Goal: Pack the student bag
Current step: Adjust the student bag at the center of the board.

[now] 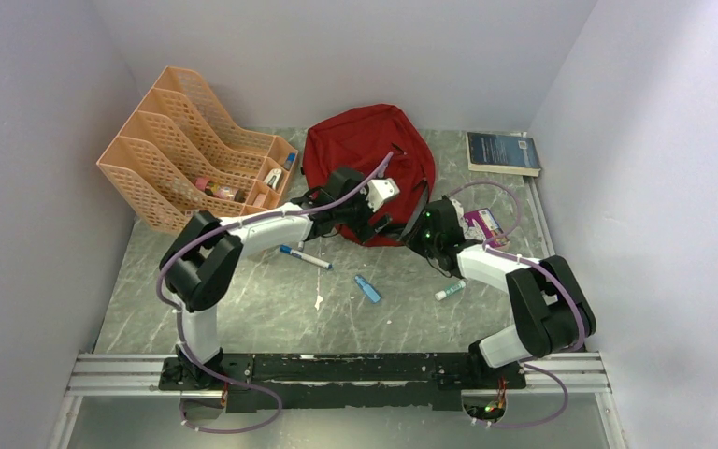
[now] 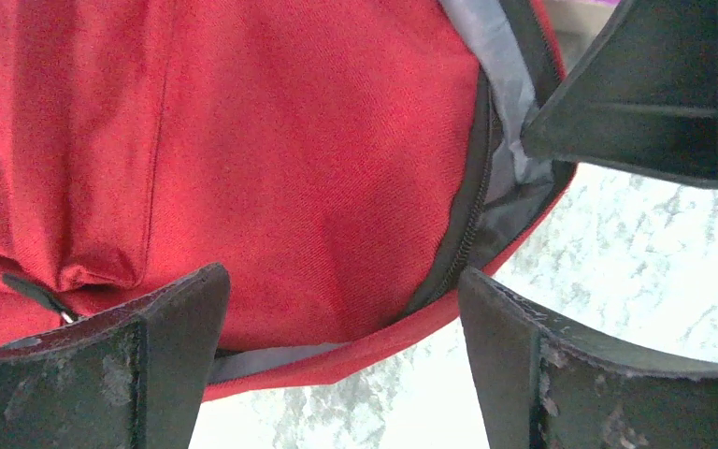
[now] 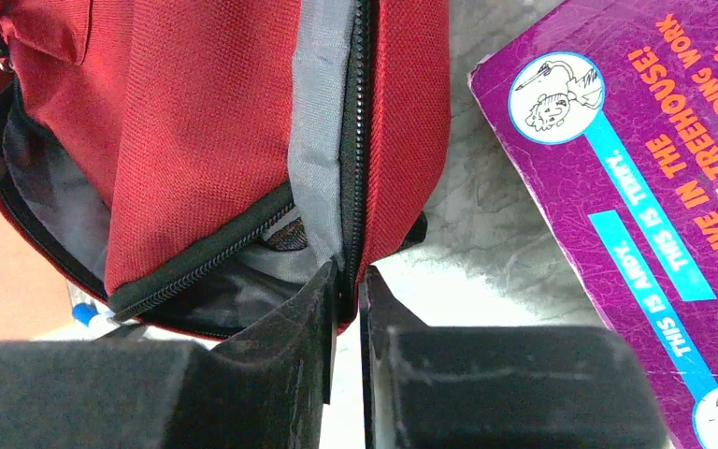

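Status: your student bag [image 1: 365, 154] lies flat at the back middle of the table [image 1: 243, 309], dark red, with its mouth toward the arm bases. The zipper [image 3: 360, 140] is undone along the near edge, and the grey lining [image 3: 323, 122] shows in both wrist views.

On your right gripper [image 3: 348, 299] the fingers are pinched almost together on the bag's rim, with zipper tape and the lining strip clamped between them. It has hold of the student bag at the near right corner of the opening. The mouth gapes to the left of that grip and the dark interior is visible.

On your left gripper [image 2: 341, 285] the jaws are spread wide with nothing between them, so it holds nothing. It hangs at the bag's near edge, with red fabric and the zipper line just past the fingertips. You can't tell from these views whether the fingers touch the fabric.

Surroundings:
- The purple book [image 3: 636, 187] is just right of the bag, with a strip of bare table between them.
- The orange file rack [image 1: 196, 140] is back left, with small items in its low compartments.
- The dark blue book [image 1: 503, 152] is in the back right corner.
- The marker [image 1: 305, 256], blue tube [image 1: 367, 289] and white stick [image 1: 449, 291] lie loose on the table in front of the bag, apart from each other.
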Motion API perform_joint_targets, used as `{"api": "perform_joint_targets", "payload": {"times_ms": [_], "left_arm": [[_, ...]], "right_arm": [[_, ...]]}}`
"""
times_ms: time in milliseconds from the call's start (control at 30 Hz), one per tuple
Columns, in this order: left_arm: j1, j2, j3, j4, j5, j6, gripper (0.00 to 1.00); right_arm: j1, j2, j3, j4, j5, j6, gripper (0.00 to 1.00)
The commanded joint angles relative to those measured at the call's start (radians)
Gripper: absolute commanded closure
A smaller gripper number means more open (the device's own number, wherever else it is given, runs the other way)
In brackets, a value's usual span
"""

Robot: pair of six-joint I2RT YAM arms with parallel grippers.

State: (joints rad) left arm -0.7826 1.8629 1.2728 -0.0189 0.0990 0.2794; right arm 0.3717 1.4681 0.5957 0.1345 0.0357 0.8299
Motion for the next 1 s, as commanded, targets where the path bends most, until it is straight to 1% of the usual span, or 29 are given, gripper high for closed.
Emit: {"api": "perform_joint_targets", "payload": {"times_ms": [0,167,333,567,633,800,967], "left_arm": [[0.000,0.044,0.055,0.037,0.060,0.062,0.05],[-0.004,0.064,0.077,0.049,0.117,0.032,0.05],[-0.010,0.113,0.118,0.046,0.069,0.018,0.08],[-0.026,0.171,0.148,0.023,-0.001,0.073,0.21],[-0.031,0.176,0.155,0.020,-0.009,0.082,0.29],[-0.036,0.176,0.220,-0.045,-0.068,0.072,0.57],[-0.037,0.191,0.377,-0.138,-0.160,0.066,0.87]], "right_arm": [[-0.020,-0.020,-0.024,0.027,-0.058,-0.031,0.84],[-0.023,-0.010,-0.032,0.040,-0.080,-0.029,0.86],[-0.026,-0.007,-0.034,0.043,-0.095,-0.030,0.88],[-0.027,-0.004,-0.040,0.046,-0.106,-0.040,0.88],[-0.028,0.001,-0.045,0.050,-0.113,-0.038,0.88],[-0.030,0.003,-0.056,0.062,-0.123,-0.041,0.90],[-0.030,0.005,-0.048,0.035,-0.123,-0.061,0.99]]}}
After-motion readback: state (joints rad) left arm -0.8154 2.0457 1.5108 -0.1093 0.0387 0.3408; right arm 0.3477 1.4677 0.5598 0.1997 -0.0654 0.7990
